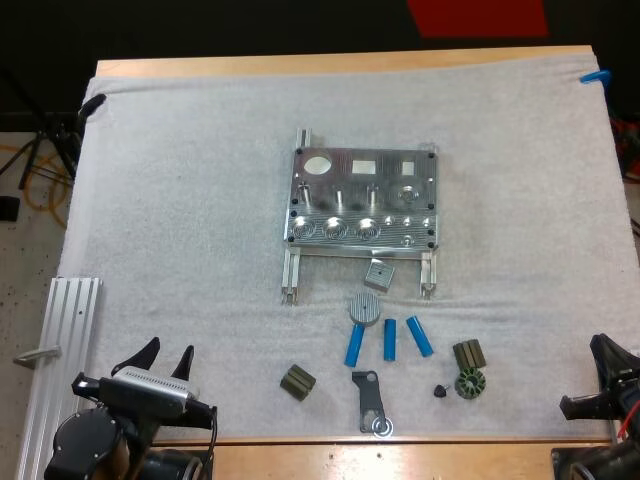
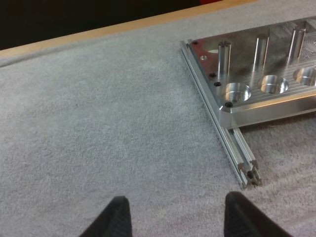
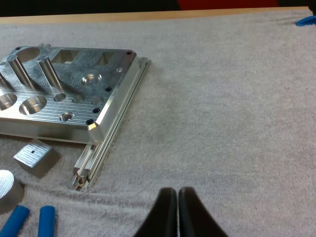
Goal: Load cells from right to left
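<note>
Though just beside blue cylinders [image 1: 388, 340], disc [image 1: 366, 308], cube [image 1: 378, 273], perhaps bracket [image 1: 369, 398].

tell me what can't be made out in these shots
Left wrist view: the fixture runs off the frame edge, so its other end is cut off.
Right wrist view: the cells beside the disc are cut by the frame edge, hiding their full length.
High view: the small dark part by the gear is too small to identify.

Fixture [image 1: 362, 200] on mat [image 1: 180, 200], cylinders [image 1: 389, 339] before it — small parts [image 1: 468, 356] alongside
</note>
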Robot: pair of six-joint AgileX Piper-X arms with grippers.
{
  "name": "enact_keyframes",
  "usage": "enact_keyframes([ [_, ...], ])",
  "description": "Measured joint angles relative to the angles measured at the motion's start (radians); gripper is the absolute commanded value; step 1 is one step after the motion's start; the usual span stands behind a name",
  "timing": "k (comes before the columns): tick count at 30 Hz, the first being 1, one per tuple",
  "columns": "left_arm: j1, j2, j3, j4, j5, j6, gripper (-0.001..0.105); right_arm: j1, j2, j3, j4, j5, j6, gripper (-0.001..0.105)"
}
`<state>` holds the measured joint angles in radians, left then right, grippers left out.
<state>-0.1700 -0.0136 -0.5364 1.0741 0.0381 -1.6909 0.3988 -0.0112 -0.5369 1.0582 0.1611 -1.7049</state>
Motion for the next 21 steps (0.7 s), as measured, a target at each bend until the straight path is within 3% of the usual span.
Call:
enact_keyframes([
  [6,0.000,0.000,0.000,0.000,0.000,0.000,0.043,0.000,0.000,0.000,0.000,0.000,0.000,0.003],
  [13,0.000,0.000,0.000,0.000,0.000,0.000,0.043,0.000,0.000,0.000,0.000,0.000,0.000,0.042],
  [21,0.000,0.000,0.000,0.000,0.004,0.000,0.043,0.000,0.000,0.000,0.000,0.000,0.000,0.043],
])
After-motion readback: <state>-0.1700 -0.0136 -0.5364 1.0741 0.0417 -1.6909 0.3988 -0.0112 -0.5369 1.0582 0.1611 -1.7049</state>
